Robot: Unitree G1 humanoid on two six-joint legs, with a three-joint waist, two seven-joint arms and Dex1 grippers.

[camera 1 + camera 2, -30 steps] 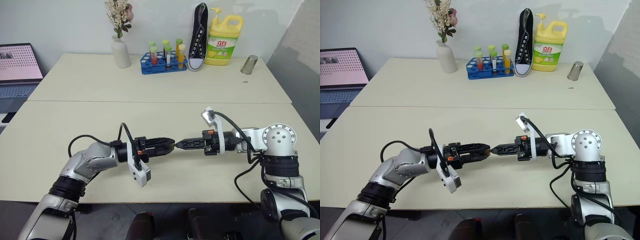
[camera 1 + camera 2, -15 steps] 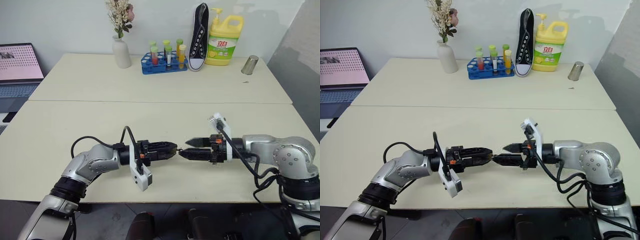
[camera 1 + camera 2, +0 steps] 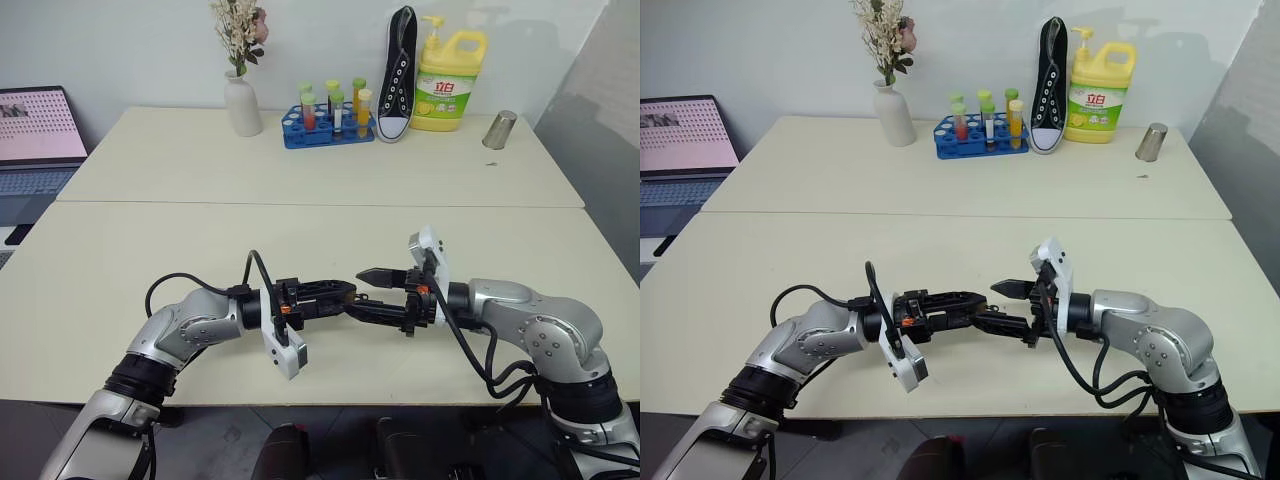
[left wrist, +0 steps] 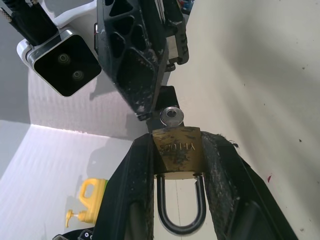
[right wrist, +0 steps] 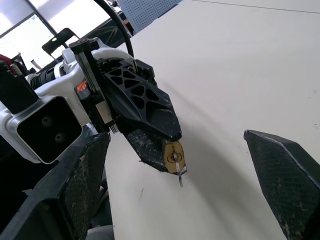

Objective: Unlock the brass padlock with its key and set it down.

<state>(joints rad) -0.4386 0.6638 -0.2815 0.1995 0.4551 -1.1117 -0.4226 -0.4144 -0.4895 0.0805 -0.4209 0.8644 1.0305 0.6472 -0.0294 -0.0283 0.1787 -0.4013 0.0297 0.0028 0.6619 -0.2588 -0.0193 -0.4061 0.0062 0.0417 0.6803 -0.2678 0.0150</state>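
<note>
Brass padlock [image 4: 177,152] with key [image 4: 171,117] in sits pinched by left gripper [image 4: 177,170]; right gripper [image 5: 180,185] has let go, now wide open.

Cream tables [image 3: 300,180], pale wall [image 3: 130,50]

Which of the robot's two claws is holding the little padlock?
The left gripper holds it: the brass padlock sits pinched between its fingers, the key sticking out. The right gripper is wide open and empty.
</note>
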